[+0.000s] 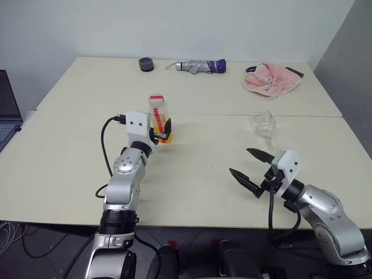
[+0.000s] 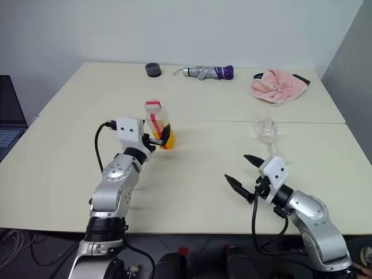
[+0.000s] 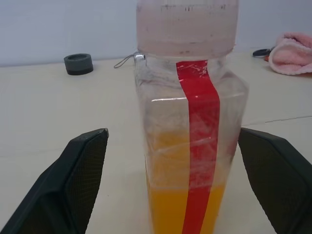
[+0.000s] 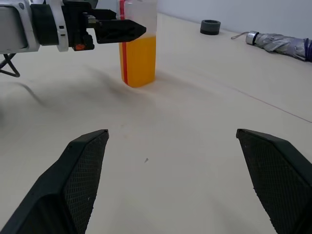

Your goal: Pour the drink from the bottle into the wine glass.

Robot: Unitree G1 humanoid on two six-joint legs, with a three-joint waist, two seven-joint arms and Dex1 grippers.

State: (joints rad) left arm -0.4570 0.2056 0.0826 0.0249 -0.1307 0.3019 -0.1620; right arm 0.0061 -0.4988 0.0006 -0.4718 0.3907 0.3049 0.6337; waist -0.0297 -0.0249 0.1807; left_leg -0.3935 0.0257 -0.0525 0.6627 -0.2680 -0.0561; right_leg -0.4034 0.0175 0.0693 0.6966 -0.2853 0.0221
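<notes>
Bottle [image 1: 159, 119] upright on tabletop [image 1: 197, 174], left of centre, drink [image 4: 138, 61] filling lower part. Left gripper [image 3: 187, 185] wide open, fingers either side of bottle, not touching it. Right gripper [image 1: 251, 167] wide open, empty, above tabletop at near right. Wine glass [image 1: 264, 127] on tabletop just beyond right gripper, well apart from bottle.
</notes>
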